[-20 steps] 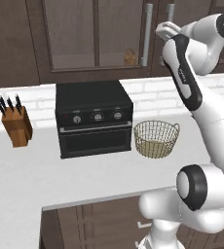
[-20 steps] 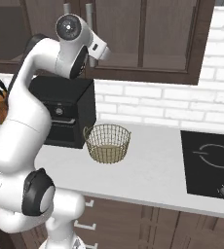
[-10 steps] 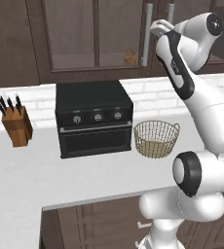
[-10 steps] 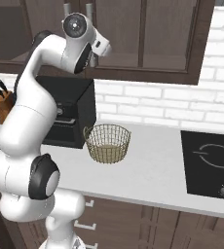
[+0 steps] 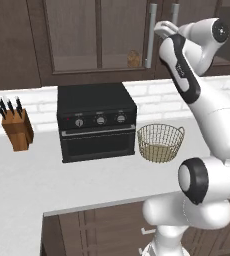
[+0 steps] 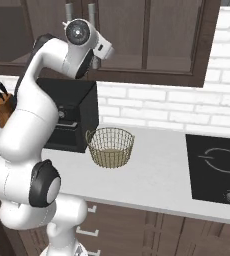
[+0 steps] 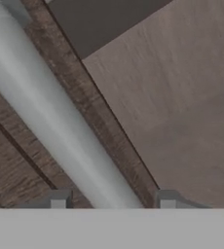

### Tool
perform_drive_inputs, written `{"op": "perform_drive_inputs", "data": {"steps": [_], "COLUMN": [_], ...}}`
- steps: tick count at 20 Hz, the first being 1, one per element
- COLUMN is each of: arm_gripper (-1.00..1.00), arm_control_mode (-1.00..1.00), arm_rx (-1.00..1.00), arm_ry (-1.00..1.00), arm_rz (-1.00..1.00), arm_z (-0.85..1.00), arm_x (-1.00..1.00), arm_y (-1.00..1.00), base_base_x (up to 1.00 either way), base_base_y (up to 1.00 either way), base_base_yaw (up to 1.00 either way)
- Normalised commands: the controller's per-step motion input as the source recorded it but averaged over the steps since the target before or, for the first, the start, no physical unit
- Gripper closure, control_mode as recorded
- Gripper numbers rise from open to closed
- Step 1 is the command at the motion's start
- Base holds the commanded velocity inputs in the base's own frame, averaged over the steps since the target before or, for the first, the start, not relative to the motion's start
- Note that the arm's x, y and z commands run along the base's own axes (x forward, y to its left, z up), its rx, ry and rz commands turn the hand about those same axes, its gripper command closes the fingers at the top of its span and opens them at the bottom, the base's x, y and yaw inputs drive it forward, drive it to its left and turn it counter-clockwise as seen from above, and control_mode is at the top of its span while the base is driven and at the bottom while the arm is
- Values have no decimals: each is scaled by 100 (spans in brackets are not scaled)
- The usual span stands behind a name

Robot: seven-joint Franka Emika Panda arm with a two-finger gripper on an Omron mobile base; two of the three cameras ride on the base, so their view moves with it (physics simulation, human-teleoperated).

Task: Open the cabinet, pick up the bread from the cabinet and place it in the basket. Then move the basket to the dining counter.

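The dark brown cabinet (image 5: 102, 35) hangs shut above the worktop. Its glass door carries a long silver bar handle (image 5: 150, 36). Behind the glass lies the small golden-brown bread (image 5: 133, 58). My gripper (image 5: 156, 31) is raised against the second handle, right of that one. In the hand view the handle (image 7: 60, 121) runs diagonally between my two fingertips (image 7: 59, 200), with a small gap on each side, so the gripper (image 7: 113, 200) stands open around the bar. The tan open-weave basket (image 5: 160, 142) (image 6: 110, 146) sits empty on the white worktop, right of the oven. The dining counter is out of view.
A black oven (image 5: 97, 122) stands on the white worktop (image 5: 32, 175) under the cabinet, with a wooden knife block (image 5: 17, 127) at its left. A second silver handle (image 5: 174, 12) hangs right of the first. A black cooktop (image 6: 219, 170) lies at the far right.
The hand has shifted a little left, up to the cabinet handle, and its jaws have narrowed around the bar. The basket and the bread have not moved.
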Motion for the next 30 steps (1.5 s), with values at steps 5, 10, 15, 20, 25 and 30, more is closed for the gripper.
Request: {"op": "perform_drive_inputs", "data": {"steps": [5, 10, 15, 20, 25, 30], "arm_gripper": [100, 100, 100, 100, 100, 100], "arm_control_mode": [-100, -100, -100, -100, -100, -100], "arm_rx": [6, 6, 4, 0, 0, 0], "arm_ry": [-12, -3, -1, 0, 0, 0], "arm_rz": [0, 0, 0, 0, 0, 0], "arm_z": [-6, 12, 30, 51, 52, 39], "arm_x": [2, -88, -100, -100, -100, -100], "arm_y": [-19, -85, -98, -88, -89, -99], "base_base_x": [0, 0, 0, 0, 0, 0], "base_base_y": [0, 0, 0, 0, 0, 0], "base_base_yaw": [0, 0, 0, 0, 0, 0]}}
